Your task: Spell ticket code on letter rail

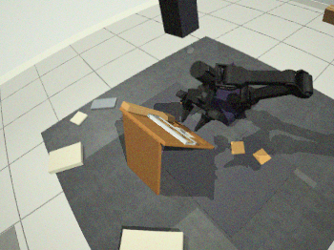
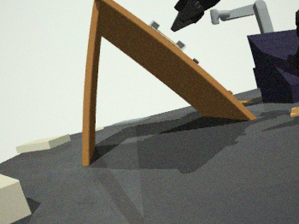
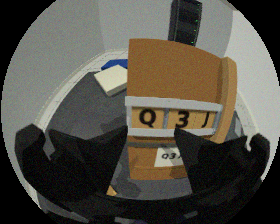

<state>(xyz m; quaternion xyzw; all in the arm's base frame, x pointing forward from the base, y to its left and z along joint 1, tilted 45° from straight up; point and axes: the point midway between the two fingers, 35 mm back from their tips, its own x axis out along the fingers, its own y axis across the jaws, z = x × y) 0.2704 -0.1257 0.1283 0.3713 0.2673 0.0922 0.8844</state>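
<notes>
The sloped wooden board (image 1: 143,159) (image 2: 149,40) (image 3: 170,62) carries the pale letter rail (image 1: 167,128) (image 3: 172,103). In the wrist view a Q tile (image 3: 147,119), a 3 tile (image 3: 182,120) and a J tile (image 3: 205,121) sit in the rail, left to right. A grey gap shows between Q and 3; 3 and J are close together. The ticket (image 3: 166,157) below reads Q3 and a third character partly hidden by a finger. My gripper (image 1: 191,125) (image 2: 174,27) (image 3: 151,130) is open and empty in front of the rail, its fingertips near the rail's lower bar.
Two loose orange tiles (image 1: 238,148) (image 1: 261,156) lie on the counter beside the board. Cream blocks (image 1: 67,159) (image 1: 153,240) (image 3: 112,80), a small cream piece (image 1: 78,118) and a grey-blue slab (image 1: 104,103) lie behind or around the board. A raised wooden strip (image 3: 229,95) edges the board's right side.
</notes>
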